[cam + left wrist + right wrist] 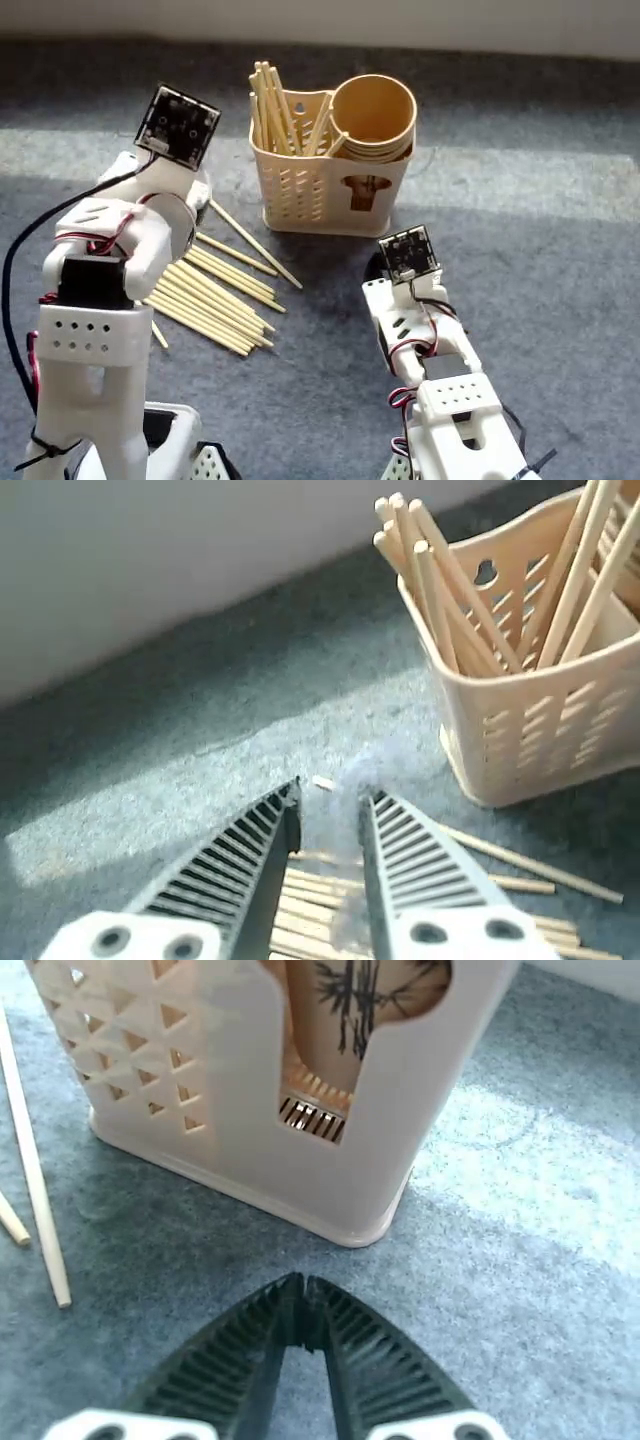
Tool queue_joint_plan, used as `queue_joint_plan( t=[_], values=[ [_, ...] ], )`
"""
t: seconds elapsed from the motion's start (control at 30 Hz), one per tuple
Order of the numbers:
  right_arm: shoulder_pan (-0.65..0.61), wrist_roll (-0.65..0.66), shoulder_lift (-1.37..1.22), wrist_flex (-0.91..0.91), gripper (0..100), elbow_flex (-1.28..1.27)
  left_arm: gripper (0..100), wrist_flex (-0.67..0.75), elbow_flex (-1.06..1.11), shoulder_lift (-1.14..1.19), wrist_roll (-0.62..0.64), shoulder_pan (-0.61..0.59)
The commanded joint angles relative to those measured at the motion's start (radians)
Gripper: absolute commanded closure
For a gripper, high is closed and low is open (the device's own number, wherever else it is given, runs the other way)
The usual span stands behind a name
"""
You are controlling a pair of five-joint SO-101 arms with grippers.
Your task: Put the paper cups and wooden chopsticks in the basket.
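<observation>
Sitting in the basket (300, 190) near the far edge of the table (560, 250) were the paper cups (375, 115) and some chopsticks (270, 100), but a pile of loose chopsticks (215, 295) lay in front of it toward the left side, so the job looked about half done. The left gripper (330, 792) hung over that pile, open a little and empty; the right gripper (303, 1285) was pressed together, empty, near the basket.

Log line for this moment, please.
left gripper open above loose chopsticks | right gripper shut, empty | paper cups in basket
</observation>
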State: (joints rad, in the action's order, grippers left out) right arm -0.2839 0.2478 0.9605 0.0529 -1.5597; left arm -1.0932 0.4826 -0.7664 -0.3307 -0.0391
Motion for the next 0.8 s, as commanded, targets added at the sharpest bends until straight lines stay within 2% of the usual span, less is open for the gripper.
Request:
queue_joint_plan(
  t=[0.0, 0.1, 0.2, 0.37, 0.63, 0.77],
  values=[
    [-0.005, 0.012, 0.015, 0.001, 97.5, 0.01, 90, -0.13, -0.028, 0.004, -0.167, -0.036],
    [-0.001, 0.012, 0.022, 0.001, 97.5, 0.01, 90, -0.221, 0.005, 0.001, -0.33, -0.033],
    [0.064, 0.008, 0.022, 0.001, 97.5, 0.013, 90, -0.278, 0.061, 0.002, -0.529, -0.013],
    [0.09, 0.008, 0.022, 0.001, 97.5, 0.013, 95, -0.388, 0.206, 0.002, -0.824, 0.053],
    [0.09, 0.008, 0.022, 0.001, 97.5, 0.013, 95, -0.388, 0.417, 0.002, -0.997, 0.166],
    [0.094, 0.011, 0.022, 0.001, 97.5, 0.013, 95, -0.358, 0.51, 0.004, -1.007, 0.216]
  ],
)
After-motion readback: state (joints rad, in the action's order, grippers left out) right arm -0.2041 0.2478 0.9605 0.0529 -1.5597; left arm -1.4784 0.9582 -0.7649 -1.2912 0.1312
